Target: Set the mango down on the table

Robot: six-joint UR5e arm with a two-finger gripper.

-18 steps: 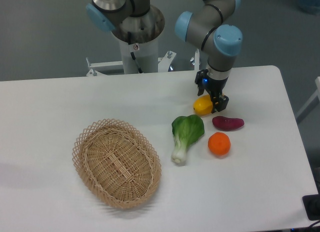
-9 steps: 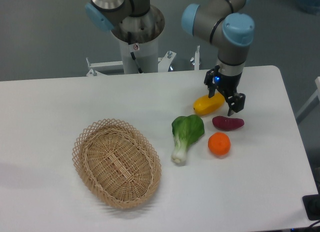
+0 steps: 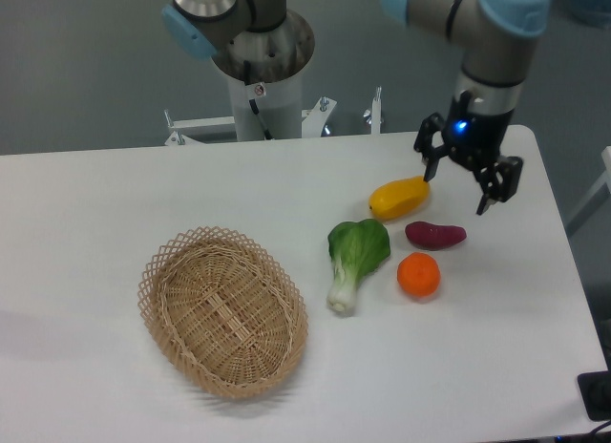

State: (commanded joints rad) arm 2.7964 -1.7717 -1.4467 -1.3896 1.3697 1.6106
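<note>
The mango (image 3: 399, 198), a smooth yellow oval fruit, lies on the white table (image 3: 115, 195) right of centre, free of the gripper. My gripper (image 3: 455, 187) hangs open and empty above the table, up and to the right of the mango, with its fingers (image 3: 423, 166) spread apart. It is clear of the fruit.
A purple sweet potato (image 3: 435, 235) lies just below the gripper, a round orange (image 3: 418, 275) in front of it, and a green bok choy (image 3: 354, 259) to their left. A wicker basket (image 3: 223, 310) sits at the front left. The table's right edge is close to the gripper.
The gripper has let go of the mango, opened, and risen up and to the right. The mango now lies alone on the table.
</note>
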